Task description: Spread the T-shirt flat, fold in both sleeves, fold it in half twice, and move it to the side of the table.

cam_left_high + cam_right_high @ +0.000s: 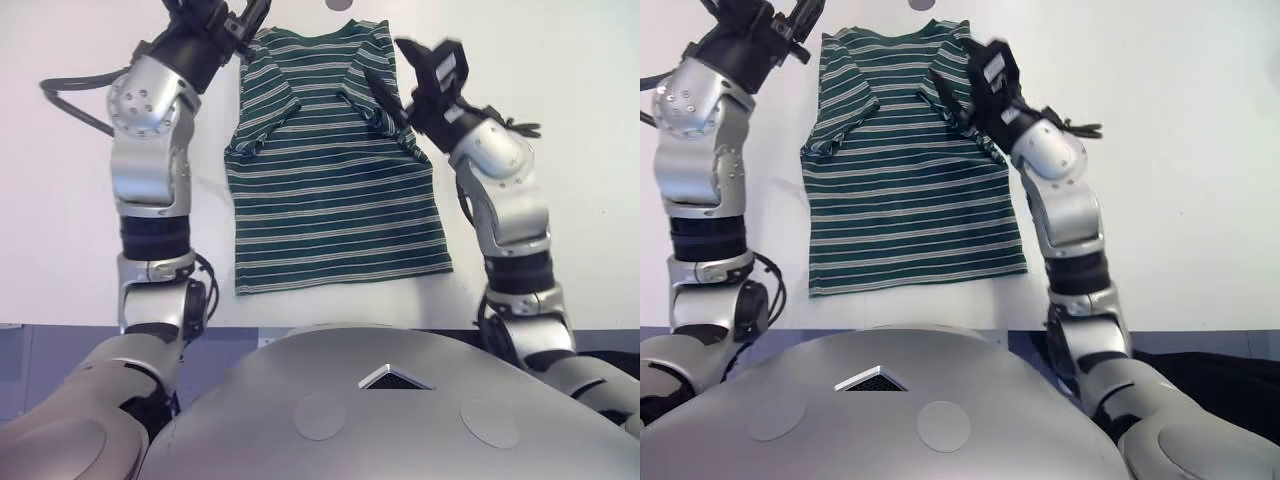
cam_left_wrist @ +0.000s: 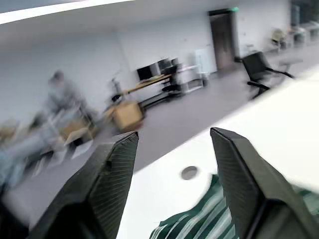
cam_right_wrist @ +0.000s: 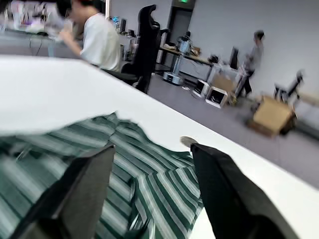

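Lying flat on the white table (image 1: 560, 120), the dark green T-shirt with thin white stripes (image 1: 335, 200) has its hem nearest the robot, close to the table's near edge, and its collar at the far end. The lower body of the shirt is smooth and roughly square. Farther up, both short sleeves are turned inward over the chest, leaving creased folds along each side.

On the robot's right, the right tool (image 1: 430, 55) sits above the folded right sleeve, near the shoulder. Its two black fingers (image 3: 84, 184) stand apart with nothing between them, and striped cloth lies beneath.

Farther off, on the robot's left, the left tool (image 2: 174, 135) is at the shirt's far left shoulder corner. Its fingers (image 2: 112, 169) are likewise spread and empty; they are held well above the fabric.

Just beyond the collar, a small grey round disc (image 1: 338, 4) is set in the table.
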Controlling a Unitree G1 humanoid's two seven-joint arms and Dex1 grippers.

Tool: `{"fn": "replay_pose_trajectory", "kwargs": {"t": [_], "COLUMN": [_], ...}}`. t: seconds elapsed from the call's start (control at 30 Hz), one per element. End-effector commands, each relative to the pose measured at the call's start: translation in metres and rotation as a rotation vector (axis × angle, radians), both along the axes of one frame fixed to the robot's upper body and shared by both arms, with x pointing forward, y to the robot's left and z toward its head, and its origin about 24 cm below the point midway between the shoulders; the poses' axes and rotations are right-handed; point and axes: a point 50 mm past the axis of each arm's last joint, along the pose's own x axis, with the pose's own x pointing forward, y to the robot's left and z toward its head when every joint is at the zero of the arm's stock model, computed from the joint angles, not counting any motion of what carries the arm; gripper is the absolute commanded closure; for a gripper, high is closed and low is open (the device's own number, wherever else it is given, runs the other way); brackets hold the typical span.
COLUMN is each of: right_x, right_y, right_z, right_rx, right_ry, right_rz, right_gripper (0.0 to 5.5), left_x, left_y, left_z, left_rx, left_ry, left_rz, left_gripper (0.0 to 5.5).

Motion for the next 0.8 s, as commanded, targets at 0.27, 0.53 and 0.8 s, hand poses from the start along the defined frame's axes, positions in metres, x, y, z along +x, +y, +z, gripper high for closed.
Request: {"fn": "replay_pose_trajectory", "kwargs": {"t": [0.27, 0.53, 0.8], "right_x": [-0.138, -0.170, -0.136], "right_y": [-0.177, -0.198, -0.168], "right_z": [-0.018, -0.042, -0.043], "right_rx": [-0.812, -0.831, -0.772], "right_ry": [-0.242, -0.166, -0.319], "right_rz": [0.431, 0.377, 0.354], "right_gripper": [1.52, 1.52, 1.52], "left_x": [-0.161, -0.189, -0.211], "left_y": [0.093, 0.111, 0.064], "left_z": [-0.067, -0.101, -0.122], "left_rx": [0.826, 0.990, 0.926], "left_ry": [-0.106, -0.010, -0.039], "left_rz": [-0.683, -0.744, -0.812], "left_gripper": [1.66, 1.66, 1.66]}}
